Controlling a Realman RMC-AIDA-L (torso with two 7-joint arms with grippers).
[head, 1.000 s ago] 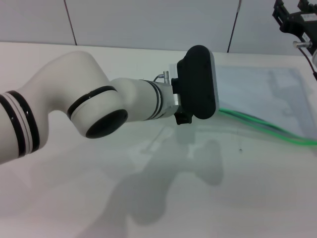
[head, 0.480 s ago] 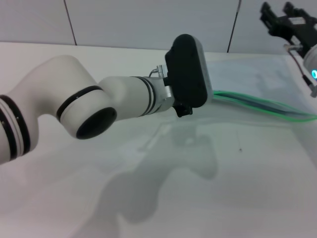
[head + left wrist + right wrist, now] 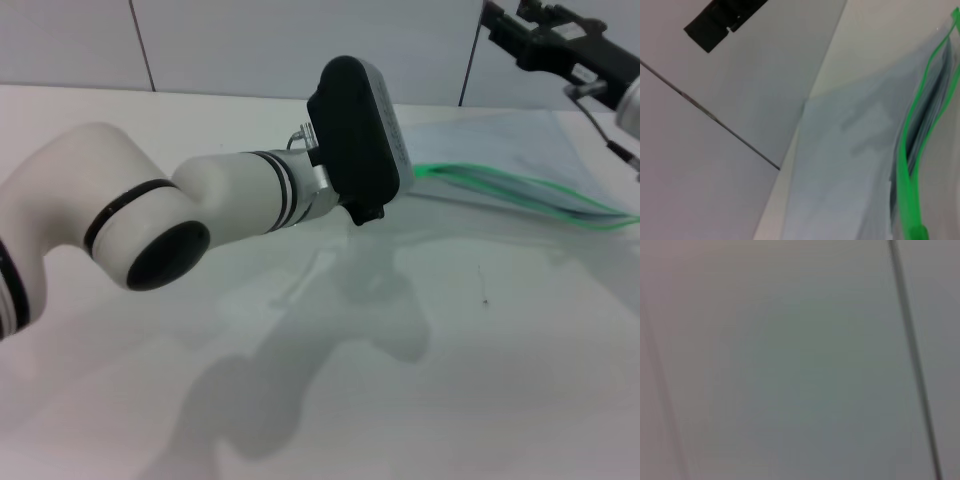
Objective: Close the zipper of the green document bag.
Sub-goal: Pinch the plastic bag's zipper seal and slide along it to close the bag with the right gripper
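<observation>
The green document bag (image 3: 500, 145) lies pale and translucent at the back right of the white table. Its zipper (image 3: 520, 195) runs along the near long edge as two bright green strips that stand apart. My left arm reaches across the middle, and its black wrist housing (image 3: 355, 125) hides the left gripper and the zipper's left end. In the left wrist view the zipper (image 3: 912, 150) gapes, with a thicker green piece (image 3: 917, 232) at its close end. My right gripper (image 3: 515, 30) hovers open above the bag's far edge. The right wrist view shows only wall.
A grey panelled wall (image 3: 250, 40) rises just behind the table. The table's white top (image 3: 480, 380) stretches in front of the bag, crossed by my left arm's shadow. The left arm's elbow (image 3: 150, 240) bulks over the near left.
My left arm has swung back and to the left, and the zipper's left end has moved with it. The right gripper has shifted left over the bag.
</observation>
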